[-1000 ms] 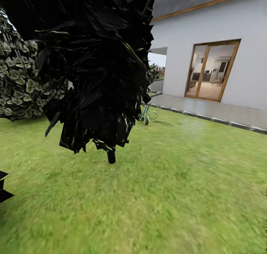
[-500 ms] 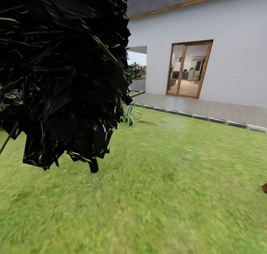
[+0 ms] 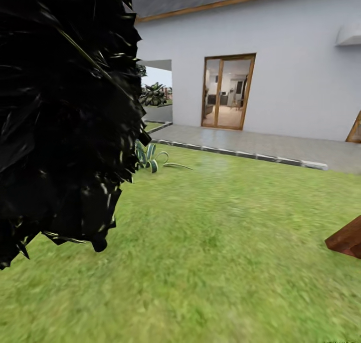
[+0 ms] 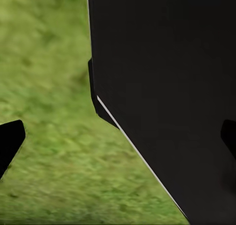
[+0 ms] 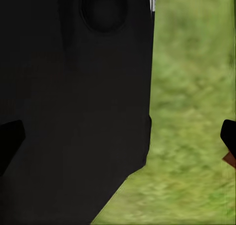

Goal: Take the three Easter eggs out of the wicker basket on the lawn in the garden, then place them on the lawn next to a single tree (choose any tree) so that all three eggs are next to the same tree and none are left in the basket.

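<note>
On the lawn (image 3: 225, 243) beside the black tree (image 3: 60, 107) I see no egg or basket, and both grippers' fingers stand apart, empty; eggs probably need a gentle hold around the middle.

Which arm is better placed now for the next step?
Neither, I think: the left hand and the right hand both hang open beside the robot's black body over the lawn, equally placed.

Black-leaved tree (image 3: 60, 112) blocked the left foreground; open lawn (image 3: 225, 243) lay ahead toward the paved patio (image 3: 260, 145); a brown wooden edge (image 3: 347, 240) intruded at right.
</note>
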`<state>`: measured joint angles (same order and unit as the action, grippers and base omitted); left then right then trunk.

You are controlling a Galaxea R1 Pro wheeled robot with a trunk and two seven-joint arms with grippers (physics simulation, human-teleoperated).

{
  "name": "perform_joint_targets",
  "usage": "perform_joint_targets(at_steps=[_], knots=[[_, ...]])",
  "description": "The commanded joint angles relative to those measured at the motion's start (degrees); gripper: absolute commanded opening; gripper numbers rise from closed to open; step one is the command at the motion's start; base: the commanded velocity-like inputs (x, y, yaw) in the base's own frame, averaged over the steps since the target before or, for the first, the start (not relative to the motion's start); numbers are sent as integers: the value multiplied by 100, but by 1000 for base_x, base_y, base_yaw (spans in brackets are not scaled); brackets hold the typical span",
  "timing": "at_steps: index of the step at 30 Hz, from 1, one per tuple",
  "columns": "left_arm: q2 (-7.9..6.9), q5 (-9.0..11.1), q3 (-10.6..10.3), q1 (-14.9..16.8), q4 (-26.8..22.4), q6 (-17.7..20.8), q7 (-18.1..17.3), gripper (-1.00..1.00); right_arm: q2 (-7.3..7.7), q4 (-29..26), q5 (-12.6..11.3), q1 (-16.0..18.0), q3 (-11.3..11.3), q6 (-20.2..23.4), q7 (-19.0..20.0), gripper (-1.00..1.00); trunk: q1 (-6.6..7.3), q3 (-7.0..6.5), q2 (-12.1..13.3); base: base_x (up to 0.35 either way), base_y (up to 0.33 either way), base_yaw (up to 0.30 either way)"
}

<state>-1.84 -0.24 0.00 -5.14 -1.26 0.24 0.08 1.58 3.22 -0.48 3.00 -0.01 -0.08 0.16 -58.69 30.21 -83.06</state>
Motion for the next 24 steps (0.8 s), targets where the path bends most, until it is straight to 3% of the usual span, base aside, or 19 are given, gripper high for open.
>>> perform_joint_targets(at_steps=[1, 24], knots=[[0, -3, 0, -5, -12, 3, 1, 100, 0, 12, -5, 8, 1, -1, 2, 100, -3, 7, -2, 331, 0, -296], [0, -3, 2, -5, -14, 3, 1, 100, 1, 12, -5, 8, 1, -1, 2, 100, -3, 79, -2, 331, 0, -296]])
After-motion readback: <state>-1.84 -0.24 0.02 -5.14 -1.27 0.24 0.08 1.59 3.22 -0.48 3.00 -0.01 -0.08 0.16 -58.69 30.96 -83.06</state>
